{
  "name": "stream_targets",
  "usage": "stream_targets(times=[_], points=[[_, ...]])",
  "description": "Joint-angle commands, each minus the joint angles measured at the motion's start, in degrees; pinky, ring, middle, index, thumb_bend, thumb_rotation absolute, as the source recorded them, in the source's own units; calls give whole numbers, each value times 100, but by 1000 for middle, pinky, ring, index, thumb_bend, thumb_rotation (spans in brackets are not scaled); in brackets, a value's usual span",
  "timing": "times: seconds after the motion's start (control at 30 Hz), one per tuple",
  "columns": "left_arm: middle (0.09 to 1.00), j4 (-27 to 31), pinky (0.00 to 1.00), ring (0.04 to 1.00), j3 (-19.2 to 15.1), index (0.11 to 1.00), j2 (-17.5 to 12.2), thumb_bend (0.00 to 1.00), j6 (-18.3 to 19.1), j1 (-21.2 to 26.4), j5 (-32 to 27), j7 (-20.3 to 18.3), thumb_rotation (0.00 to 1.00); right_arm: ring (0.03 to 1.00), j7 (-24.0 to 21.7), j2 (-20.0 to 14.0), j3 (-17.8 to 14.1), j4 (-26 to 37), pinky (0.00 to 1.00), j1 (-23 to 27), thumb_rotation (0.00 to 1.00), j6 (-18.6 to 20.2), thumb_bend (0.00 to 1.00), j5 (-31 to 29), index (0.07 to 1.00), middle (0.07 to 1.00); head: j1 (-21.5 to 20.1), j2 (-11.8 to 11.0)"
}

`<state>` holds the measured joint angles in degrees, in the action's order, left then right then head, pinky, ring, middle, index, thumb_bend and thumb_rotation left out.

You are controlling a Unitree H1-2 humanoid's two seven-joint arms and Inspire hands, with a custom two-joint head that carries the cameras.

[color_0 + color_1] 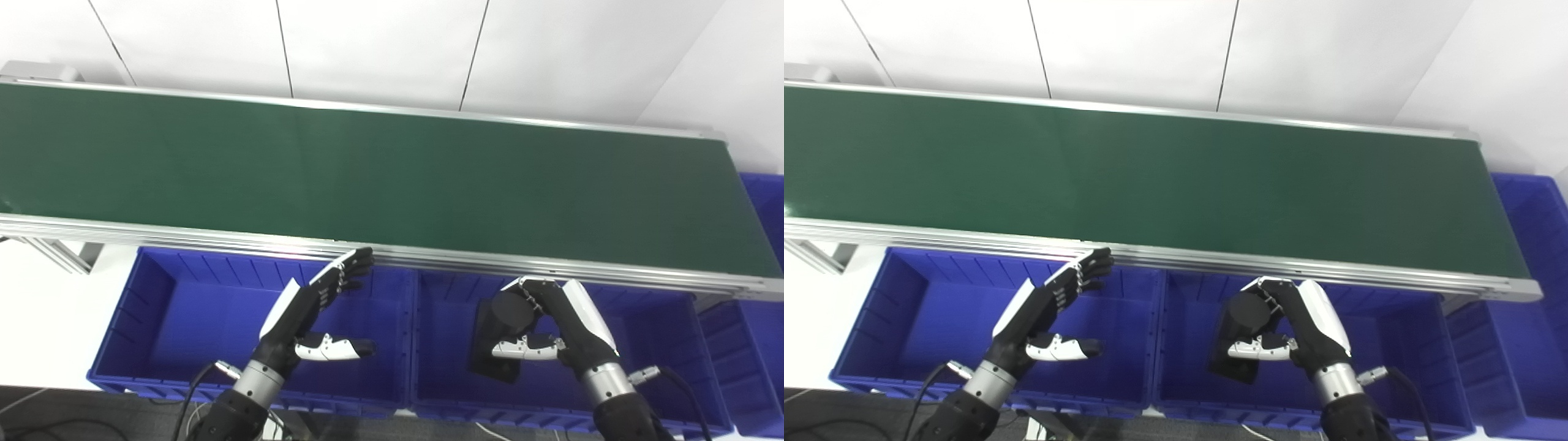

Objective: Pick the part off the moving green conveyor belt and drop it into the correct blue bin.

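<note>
The green conveyor belt (380,177) runs across the view with nothing on it. My right hand (551,324) is shut on a black part (505,334), a round knob on a flat square base, and holds it over the middle blue bin (643,343). My left hand (312,312) is open and empty, fingers stretched out, over the left blue bin (184,306). The same scene shows in the right eye view, with the part (1240,337) in my right hand (1292,327) and my left hand (1047,312) open.
A third blue bin (759,343) stands at the right, past the belt's end. The belt's aluminium rail (429,254) runs just beyond both hands. White wall panels are behind the belt. Cables lie on the dark floor at bottom left.
</note>
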<state>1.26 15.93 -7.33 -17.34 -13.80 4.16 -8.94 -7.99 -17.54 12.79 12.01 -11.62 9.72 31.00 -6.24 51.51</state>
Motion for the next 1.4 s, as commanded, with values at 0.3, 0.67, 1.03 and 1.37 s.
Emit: stream_targets(times=[0.3, 0.67, 1.03, 1.37], points=[[872, 67, 837, 864, -173, 875, 1, 882, -95, 25, -74, -132, 513, 760, -391, 209, 341, -460, 589, 407, 34, 964, 672, 789, 835, 876, -110, -141], [894, -105, 842, 876, -201, 892, -26, 848, -430, -23, 48, -138, 499, 1000, 1436, 540, 90, -397, 986, -207, 493, -691, 766, 503, 1000, 1000, -6, -612], [924, -412, 849, 906, -262, 910, -43, 862, -842, -170, -97, -167, 495, 969, 1357, 821, 154, -236, 965, -1009, 451, -2599, 900, -1689, 1000, 983, 230, -991], [926, -614, 855, 910, -283, 921, -42, 868, -953, -224, -22, -67, 502, 887, 997, 962, -22, -666, 842, -1062, 316, -3094, 911, -2364, 947, 899, 356, -1246]])
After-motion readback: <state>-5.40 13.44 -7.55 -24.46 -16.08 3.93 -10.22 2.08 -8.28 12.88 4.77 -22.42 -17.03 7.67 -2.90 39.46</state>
